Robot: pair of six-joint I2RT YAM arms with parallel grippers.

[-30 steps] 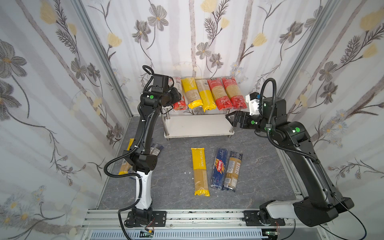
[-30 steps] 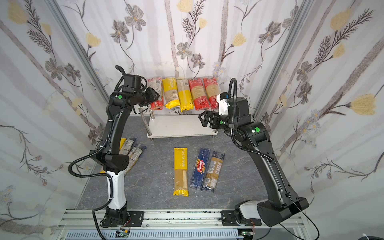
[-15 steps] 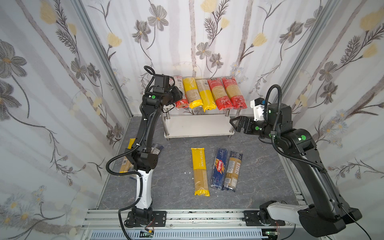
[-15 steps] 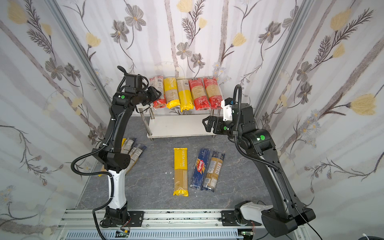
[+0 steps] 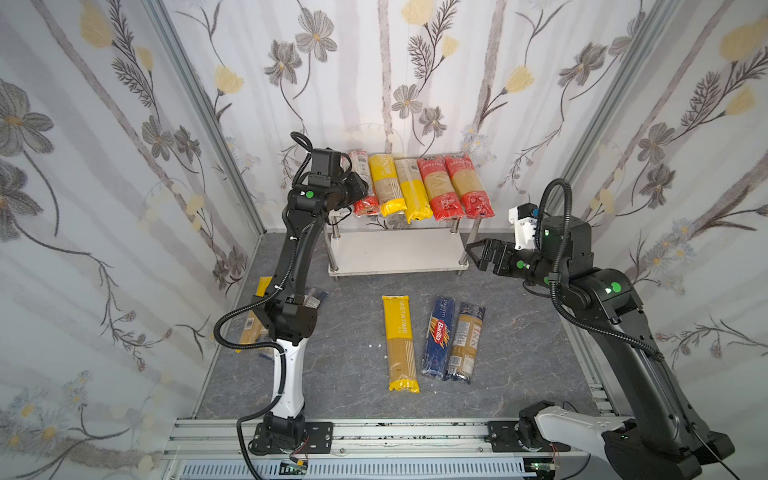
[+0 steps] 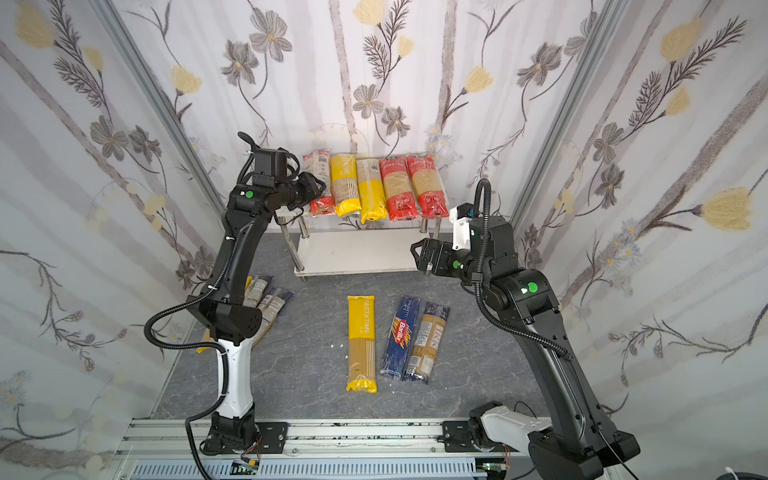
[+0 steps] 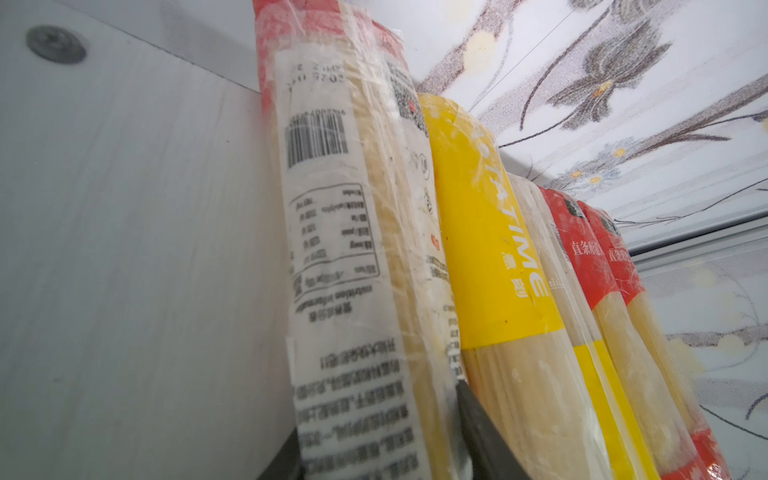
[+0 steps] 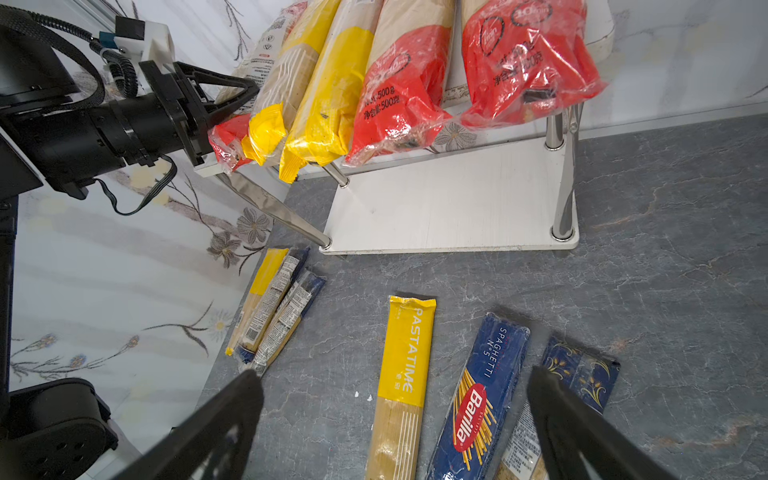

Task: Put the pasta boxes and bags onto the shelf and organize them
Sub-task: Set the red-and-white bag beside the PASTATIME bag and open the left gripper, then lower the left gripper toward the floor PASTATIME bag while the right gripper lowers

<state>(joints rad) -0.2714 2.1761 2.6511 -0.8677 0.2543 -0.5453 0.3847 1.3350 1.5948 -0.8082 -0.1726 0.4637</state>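
The shelf (image 5: pixel 395 251) holds several pasta bags side by side on its top board (image 7: pixel 124 208). My left gripper (image 5: pixel 359 195) is at the left end of that row, shut on the leftmost red-ended bag (image 7: pixel 332 208), which lies on the board against a yellow bag (image 7: pixel 490 249). My right gripper (image 5: pixel 471 249) hangs open by the shelf's right side, holding nothing. In the right wrist view its fingers (image 8: pixel 232 411) straddle the table packs below: a yellow Pastatime pack (image 5: pixel 399 340), a blue Barilla box (image 5: pixel 438 336) and a dark-blue-ended bag (image 5: pixel 467 340).
Three more packs (image 6: pixel 266 303) lie on the grey table by the left wall, partly hidden behind my left arm. The shelf's lower board (image 8: pixel 449 208) is bare. Flowered walls close in the left, back and right; a metal rail (image 5: pixel 374 432) runs along the front.
My right arm has drawn back a little from the shelf, to the right and lower, still open. My left gripper stayed on the leftmost bag, shifting slightly toward the shelf.
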